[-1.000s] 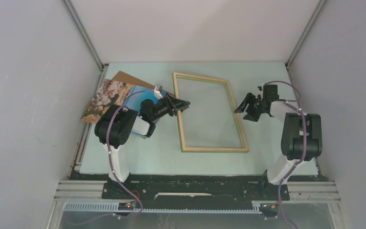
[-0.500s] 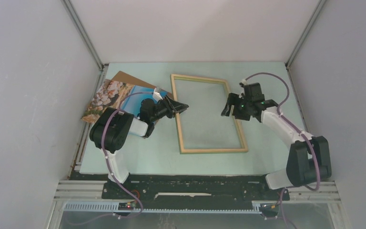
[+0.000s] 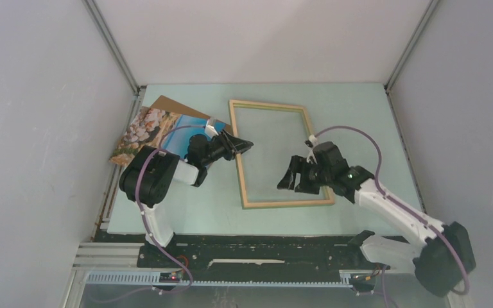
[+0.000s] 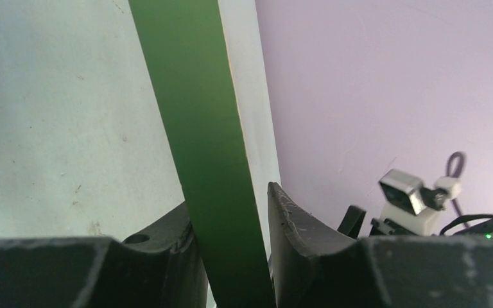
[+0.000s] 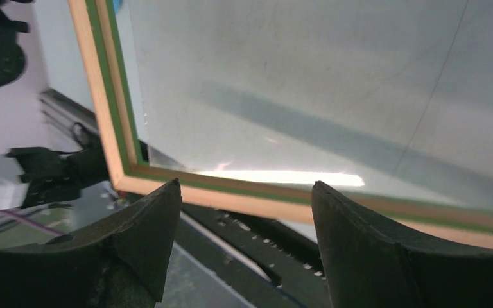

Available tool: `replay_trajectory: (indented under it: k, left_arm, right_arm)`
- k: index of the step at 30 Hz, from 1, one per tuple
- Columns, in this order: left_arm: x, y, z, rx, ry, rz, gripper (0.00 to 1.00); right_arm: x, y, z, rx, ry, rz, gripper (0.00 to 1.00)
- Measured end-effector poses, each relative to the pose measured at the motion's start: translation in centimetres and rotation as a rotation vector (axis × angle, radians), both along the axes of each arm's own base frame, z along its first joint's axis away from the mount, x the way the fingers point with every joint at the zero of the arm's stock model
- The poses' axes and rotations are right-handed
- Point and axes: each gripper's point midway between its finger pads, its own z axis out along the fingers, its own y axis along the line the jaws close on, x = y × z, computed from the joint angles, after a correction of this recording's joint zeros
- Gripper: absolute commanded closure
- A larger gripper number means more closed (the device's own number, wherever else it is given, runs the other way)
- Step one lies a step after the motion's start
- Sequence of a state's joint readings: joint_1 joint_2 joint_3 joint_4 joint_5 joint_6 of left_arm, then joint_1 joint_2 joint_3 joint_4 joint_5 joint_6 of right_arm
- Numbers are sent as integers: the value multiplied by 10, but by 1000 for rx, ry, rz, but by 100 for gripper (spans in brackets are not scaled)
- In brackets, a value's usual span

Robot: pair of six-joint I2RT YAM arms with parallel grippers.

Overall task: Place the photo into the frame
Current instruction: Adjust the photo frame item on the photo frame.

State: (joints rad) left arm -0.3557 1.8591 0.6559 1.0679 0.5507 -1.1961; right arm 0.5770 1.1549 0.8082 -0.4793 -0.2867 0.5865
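The frame [image 3: 269, 104], pale wood with a clear pane, lies mid-table with its left side slightly raised. My left gripper [image 3: 242, 145] is shut on that left rail. In the left wrist view the rail's green face [image 4: 199, 128] runs up between the fingers of the left gripper [image 4: 231, 212]. My right gripper [image 3: 291, 181] hovers open over the frame's near part. Seen from the right wrist, the frame's near corner [image 5: 103, 115] lies beyond the open right gripper [image 5: 247, 192], which has nothing between its fingers. The photo [image 3: 151, 128] lies at the far left, partly under my left arm.
A brown backing board [image 3: 176, 106] sticks out from beneath the photo at the back left. Grey walls enclose the pale green table [image 3: 359, 115] on three sides. The black base rail [image 3: 263, 253] runs along the near edge.
My right arm swung from the frame's right side to above its near part, jaws open. The left gripper closed on the left rail, and that rail shifted slightly left.
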Motion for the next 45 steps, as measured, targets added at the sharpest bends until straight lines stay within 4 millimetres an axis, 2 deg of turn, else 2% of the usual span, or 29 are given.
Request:
replay_trajectory:
  k: [4,8,13,18,20,26,36,40,45]
  left_arm:
    - [0,0,1,-4,-10,3,73]
    - [0,-1,4,-8,-22,5,73]
    - [0,1,3,-11,-25,20,73]
    - [1,-1,15,-36,-78,21,73]
    - [2,-1,18,-55,-69,30,73]
    - [2,-2,13,-63,-47,33,73]
    - [9,-6,0,-76,2,35,72]
    - [16,-14,3,-78,-2,24,72]
    - [22,-22,8,-84,-20,20,73]
  right_arm:
    - [-26,-4,1,147,66,-125,17]
    - [-33,-4,-3,256,140,-255,17]
    - [-39,-5,-40,353,296,-420,18]
    - [-52,-15,-74,398,412,-566,19]
    - [-51,-18,-78,408,428,-612,19]
    - [-41,-19,-71,444,394,-641,19]
    - [-34,-25,-81,396,349,-636,21]
    - [-34,-29,-88,327,283,-563,18]
    - [-30,-30,-87,310,235,-511,18]
